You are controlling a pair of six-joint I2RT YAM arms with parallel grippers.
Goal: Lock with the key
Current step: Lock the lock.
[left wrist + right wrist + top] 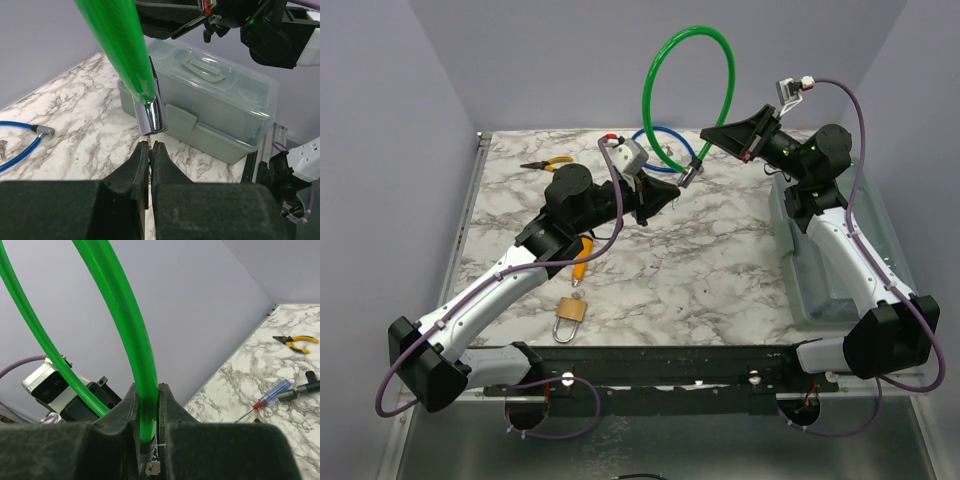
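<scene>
A green cable lock [660, 70] loops above the table's back. My right gripper [708, 133] is shut on the green cable, which runs between the fingers in the right wrist view [148, 405]. The cable's chrome lock head [690, 175] hangs low; in the left wrist view the chrome lock head [150, 117] sits just above my left gripper [150, 144]. My left gripper [672, 190] is shut on a thin key; only a sliver shows at the jaw tips, just under the lock head.
A clear plastic box [820, 260] stands at the right edge, also in the left wrist view [220, 115]. A brass padlock [570, 312], an orange-handled tool [580, 265], yellow pliers [548, 165] and a blue cable [650, 140] lie on the marble table [720, 270].
</scene>
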